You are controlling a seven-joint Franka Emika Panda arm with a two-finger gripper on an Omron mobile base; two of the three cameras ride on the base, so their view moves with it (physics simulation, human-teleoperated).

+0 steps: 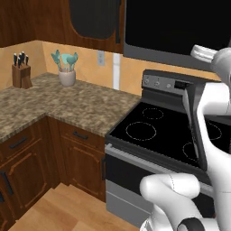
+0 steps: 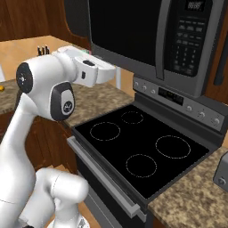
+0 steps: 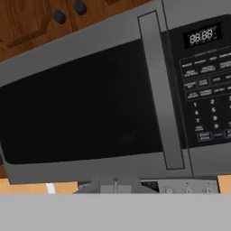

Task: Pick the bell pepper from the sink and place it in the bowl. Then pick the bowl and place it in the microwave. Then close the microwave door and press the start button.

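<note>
Above the black glass stove [image 2: 142, 147], the microwave [image 2: 151, 40] hangs with its door [image 3: 85, 103] shut, the dark window showing nothing of the cavity. On its control panel [image 3: 205, 90] the display reads "88:88" in pale digits; below it sit rows of small buttons whose labels are too blurred to read, and a number pad. A long grey handle [image 3: 161, 90] runs down the door just beside the panel.

Seen from the hand, the microwave front tilts across the frame, with the door window ahead and the panel off to the right. The gripper itself is visible to the cameras; its fingers are pressed together, and nothing can be seen between them.

From the right base view the white arm [image 2: 42, 95] rises at the left, bends at a dark-capped elbow and reaches level toward the microwave door, its forearm ending near the door's lower left corner.

On the speckled stone tabletop [image 1: 67, 106] left of the stove stand a knife block [image 1: 21, 72] and a white crock of teal utensils [image 1: 66, 70], both against the back wall and well apart from the arm.
</note>
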